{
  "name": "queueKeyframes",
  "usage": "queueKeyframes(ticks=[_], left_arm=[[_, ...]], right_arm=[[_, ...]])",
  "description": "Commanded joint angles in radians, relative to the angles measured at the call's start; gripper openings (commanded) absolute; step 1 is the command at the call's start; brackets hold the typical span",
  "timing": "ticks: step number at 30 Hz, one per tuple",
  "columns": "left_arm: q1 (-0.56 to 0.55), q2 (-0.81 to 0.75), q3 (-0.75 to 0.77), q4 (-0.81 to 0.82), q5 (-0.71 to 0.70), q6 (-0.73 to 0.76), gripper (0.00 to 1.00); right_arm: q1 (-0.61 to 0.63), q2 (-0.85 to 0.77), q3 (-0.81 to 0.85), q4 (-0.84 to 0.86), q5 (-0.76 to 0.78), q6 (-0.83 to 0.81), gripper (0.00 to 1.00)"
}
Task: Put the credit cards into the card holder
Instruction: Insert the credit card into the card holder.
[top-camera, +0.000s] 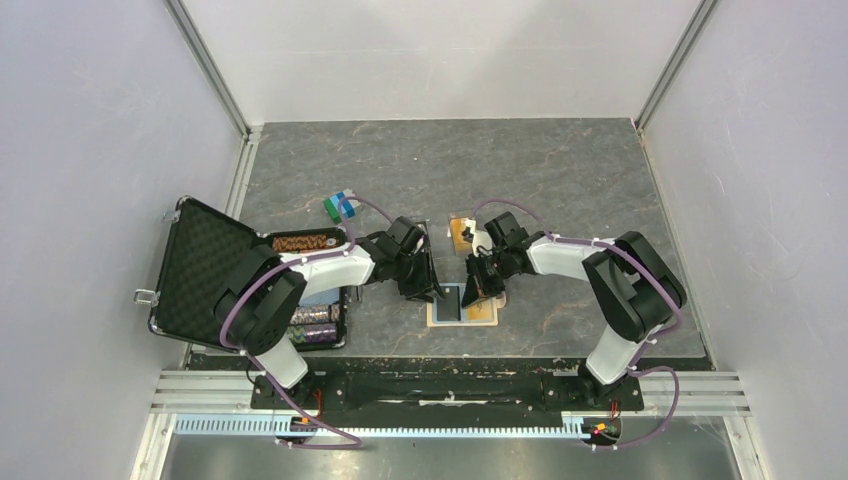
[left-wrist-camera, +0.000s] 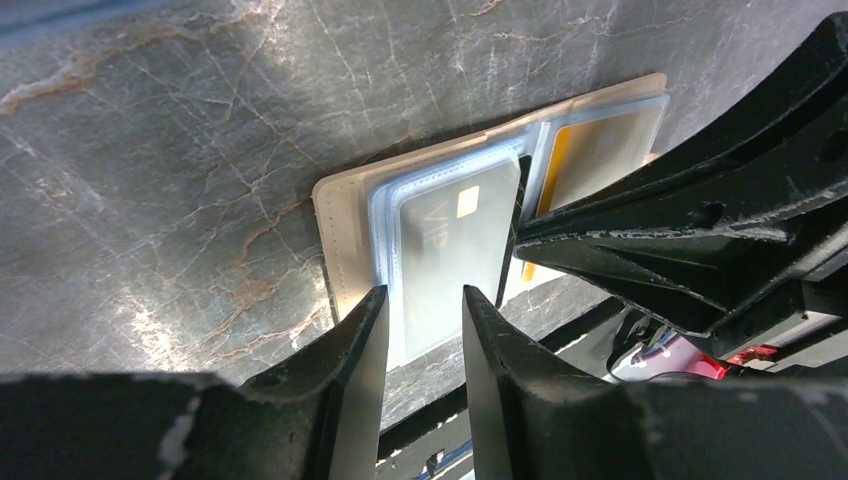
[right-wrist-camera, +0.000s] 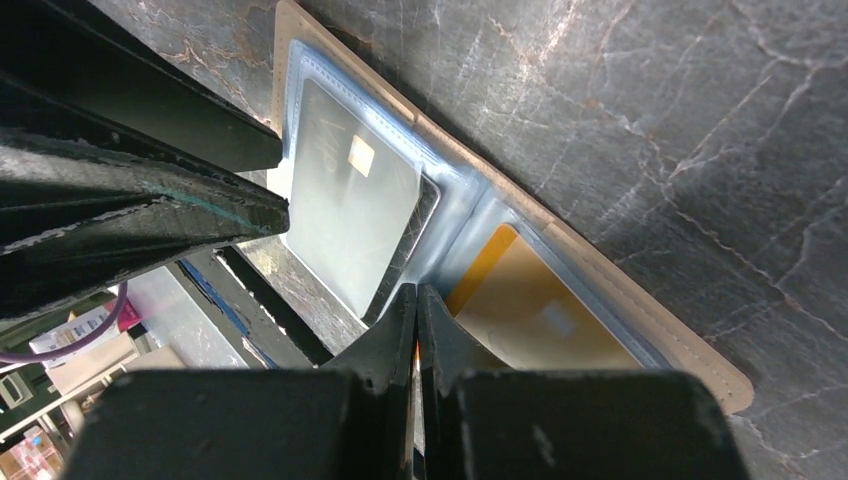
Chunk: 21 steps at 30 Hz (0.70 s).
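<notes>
The tan card holder (top-camera: 440, 322) lies open on the table between both arms, its light-blue clear sleeves up. A grey chip card (left-wrist-camera: 450, 240) sits in its left sleeve and an orange-yellow credit card (left-wrist-camera: 600, 150) in its right sleeve. My left gripper (left-wrist-camera: 425, 290) is open, its fingers either side of the grey card's near edge; it also shows from above (top-camera: 432, 290). My right gripper (right-wrist-camera: 416, 288) is shut at the holder's middle fold, with a sliver of orange between its fingers, on the near edge of the orange-yellow card (right-wrist-camera: 540, 310). The grey card (right-wrist-camera: 350, 220) lies beside it.
An open black foam-lined case (top-camera: 200, 270) with stacked chips (top-camera: 312, 325) stands at the left. Green and blue blocks (top-camera: 340, 206) lie behind it. An orange box (top-camera: 461, 232) lies just behind the grippers.
</notes>
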Motion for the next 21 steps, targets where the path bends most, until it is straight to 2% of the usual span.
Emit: queueKeyframes(ticks=[1, 8, 14, 21], left_arm=[[0.004, 0.017, 0.004, 0.028, 0.024, -0.017, 0.38], [0.003, 0.037, 0.005, 0.064, 0.052, -0.025, 0.37], [0.002, 0.016, 0.006, 0.108, 0.085, -0.039, 0.26], [0.002, -0.028, -0.002, 0.146, 0.102, -0.047, 0.26]], right_arm=[[0.002, 0.027, -0.023, 0.035, 0.014, -0.018, 0.0], [0.003, 0.038, -0.03, 0.037, 0.013, -0.018, 0.0], [0.003, 0.046, -0.032, 0.04, 0.013, -0.021, 0.0], [0.004, 0.052, -0.032, 0.04, 0.015, -0.019, 0.0]])
